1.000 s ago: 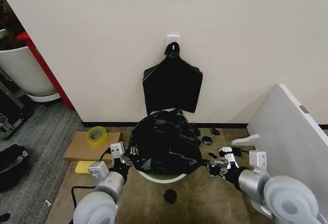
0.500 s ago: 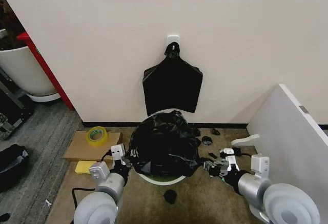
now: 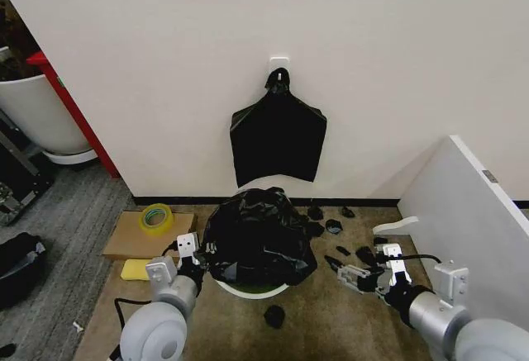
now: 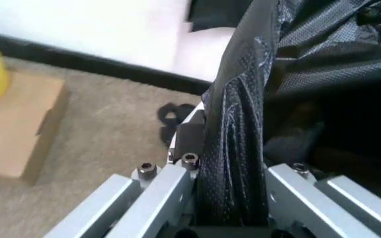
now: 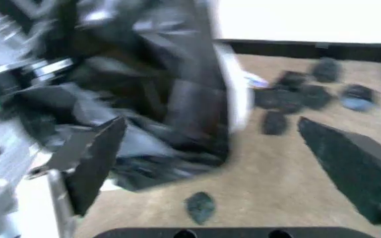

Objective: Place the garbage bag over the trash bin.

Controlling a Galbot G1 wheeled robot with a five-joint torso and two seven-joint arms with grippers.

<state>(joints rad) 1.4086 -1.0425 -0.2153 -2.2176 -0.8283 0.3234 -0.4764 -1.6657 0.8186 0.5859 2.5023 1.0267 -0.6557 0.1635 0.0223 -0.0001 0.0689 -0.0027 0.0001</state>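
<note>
The garbage bag [image 3: 260, 235], a thin glossy black plastic sheet full of crinkles, lies heaped over the mouth of the trash bin [image 3: 248, 289], a round cream-white plastic bucket whose near rim peeks out below the plastic. At far left a large white planter pot [image 3: 37, 113] stands by the wall. Nearer, a flat brown cardboard box [image 3: 136, 239] lies on the carpet with a roll of yellow tape [image 3: 155, 217] on it. The left gripper [image 3: 197, 255] sits at the bag's left edge, its jaws clamped on a gathered fold of the black plastic [image 4: 233, 148], as the left wrist view shows. On the wall behind the bin hangs a flat black bundle of bags [image 3: 278, 140], knotted at its top. Small black scraps [image 3: 335, 226] dot the carpet to the right of the bin. The right gripper [image 3: 340, 272] hangs clear of the bag, to its right and apart from it, fingers [image 5: 91, 161] spread with nothing between them.
</note>
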